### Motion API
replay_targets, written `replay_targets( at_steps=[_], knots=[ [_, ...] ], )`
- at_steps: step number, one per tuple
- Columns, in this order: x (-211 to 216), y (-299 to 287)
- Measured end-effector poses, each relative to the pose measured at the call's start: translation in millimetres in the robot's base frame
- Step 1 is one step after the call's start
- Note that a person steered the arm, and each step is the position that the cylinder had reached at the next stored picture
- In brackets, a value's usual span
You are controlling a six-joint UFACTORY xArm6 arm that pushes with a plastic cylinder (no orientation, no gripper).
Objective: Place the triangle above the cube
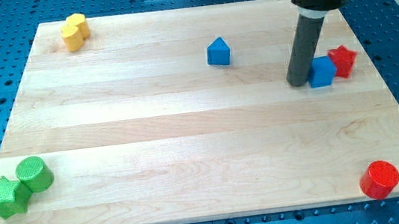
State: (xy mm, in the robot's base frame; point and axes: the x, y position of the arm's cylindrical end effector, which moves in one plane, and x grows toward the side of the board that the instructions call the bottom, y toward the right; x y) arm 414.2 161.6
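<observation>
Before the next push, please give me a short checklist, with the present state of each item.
1. My tip on the board: ok.
2. Tip touching the blue cube's left side: ok.
3. Blue triangle free, nothing against it: ok.
4. Triangle above the cube: not ok; it lies to the view's left.
5. Red star touching the cube's right: cannot tell, very close.
6. Cube near the board's right edge: ok, still on wood.

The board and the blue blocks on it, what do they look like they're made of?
The board looks like pale wood with a smooth matte finish: lengthwise grain and plank seams show. The blue cube and blue triangle-topped block look like matte moulded or printed plastic: uniform colour, soft edges. My tip sits against the cube's left side.
</observation>
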Motion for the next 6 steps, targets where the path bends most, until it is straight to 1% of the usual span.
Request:
replay_targets(
  at_steps=[1, 2, 3, 4, 5, 6],
  knots=[
    [-4, -121],
    [-73, -212],
    [-84, -173],
    [-38, -95],
    [-45, -81],
    [-81, -141]
  ],
)
